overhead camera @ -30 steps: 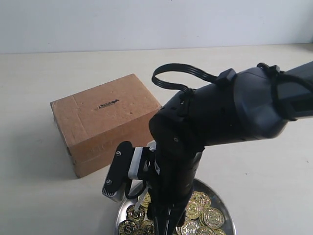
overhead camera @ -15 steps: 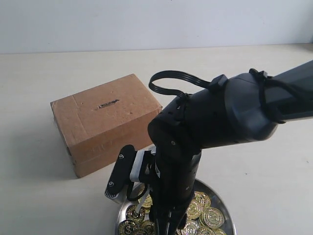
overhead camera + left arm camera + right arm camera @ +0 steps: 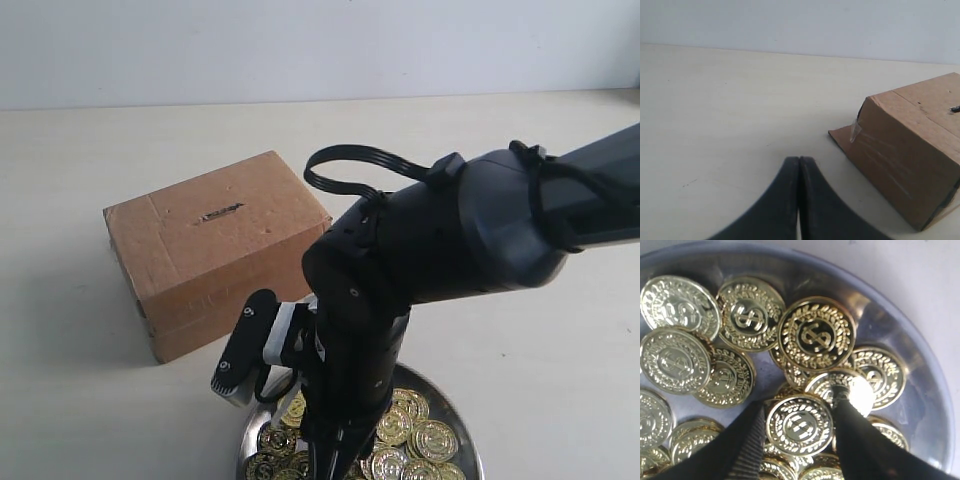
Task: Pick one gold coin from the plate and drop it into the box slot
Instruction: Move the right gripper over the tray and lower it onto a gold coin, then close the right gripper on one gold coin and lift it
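Observation:
The silver plate [image 3: 455, 412] holds several gold coins at the near edge of the table, and my right gripper [image 3: 330, 468] reaches down into it. In the right wrist view the plate [image 3: 920, 375] fills the frame. My right gripper [image 3: 800, 402] is open, its two fingertips on either side of one flat-lying gold coin [image 3: 800, 426], close against its edges. The brown cardboard box [image 3: 215, 250] stands behind and to the left, with the dark slot [image 3: 220, 212] in its top. My left gripper [image 3: 799, 161] is shut and empty, well above the table beside the box [image 3: 910, 165].
The right arm's black wrist and cable loop [image 3: 370, 165] hang over the plate and hide part of it. A grey camera mount [image 3: 243, 350] sticks out towards the box's near corner. Pale tabletop [image 3: 100, 420] surrounds the box.
My right arm has dropped slightly lower into the plate. Its fingers have narrowed in around the coin. The left gripper has stayed shut.

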Available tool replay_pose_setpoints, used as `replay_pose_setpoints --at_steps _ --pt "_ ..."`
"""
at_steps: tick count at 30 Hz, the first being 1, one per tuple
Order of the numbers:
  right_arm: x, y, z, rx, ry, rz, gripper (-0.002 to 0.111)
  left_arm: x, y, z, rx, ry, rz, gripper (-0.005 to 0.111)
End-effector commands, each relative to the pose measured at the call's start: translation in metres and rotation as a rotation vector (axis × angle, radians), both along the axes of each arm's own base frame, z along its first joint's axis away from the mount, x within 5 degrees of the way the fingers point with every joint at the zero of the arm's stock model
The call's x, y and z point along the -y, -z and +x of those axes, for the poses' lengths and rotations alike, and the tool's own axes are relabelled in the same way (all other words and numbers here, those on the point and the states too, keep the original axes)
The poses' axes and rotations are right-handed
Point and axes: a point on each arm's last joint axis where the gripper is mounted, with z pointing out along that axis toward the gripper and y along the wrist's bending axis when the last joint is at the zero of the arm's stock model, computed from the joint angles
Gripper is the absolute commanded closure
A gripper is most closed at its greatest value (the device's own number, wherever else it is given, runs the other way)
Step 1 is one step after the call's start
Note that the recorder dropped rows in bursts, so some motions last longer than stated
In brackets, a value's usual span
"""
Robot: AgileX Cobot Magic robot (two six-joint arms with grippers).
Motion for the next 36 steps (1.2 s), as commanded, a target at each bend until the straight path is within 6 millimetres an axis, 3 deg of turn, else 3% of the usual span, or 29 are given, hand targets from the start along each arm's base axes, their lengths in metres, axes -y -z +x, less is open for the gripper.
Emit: replay_pose_setpoints --at_steps 1,6,11,20,27,33,36 --pt "0.000 -0.001 0.002 0.010 0.016 0.006 0.068 0.000 -0.001 0.000 0.015 -0.002 -0.003 0.107" --pt "0.001 -0.001 0.002 0.011 0.011 0.001 0.084 0.000 -0.001 0.000 0.015 -0.002 -0.003 0.107" --pt "0.001 -0.001 0.003 0.016 0.005 -0.001 0.084 0.000 -0.001 0.000 0.015 -0.002 -0.003 0.107" --pt "0.005 -0.036 -0.003 0.056 -0.028 0.037 0.084 0.000 -0.001 0.000 0.015 -0.002 -0.003 0.107" --pt "0.000 -0.073 -0.035 0.076 -0.314 0.047 0.084 0.000 -0.001 0.000 0.015 -0.002 -0.003 0.107" --pt "-0.006 -0.106 -0.070 0.051 -0.380 0.153 0.084 0.000 -0.001 0.000 0.015 -0.002 -0.003 0.107" --pt "-0.001 -0.117 -0.077 0.027 -0.364 0.181 0.084 0.000 -0.001 0.000 0.015 -0.002 -0.003 0.107"
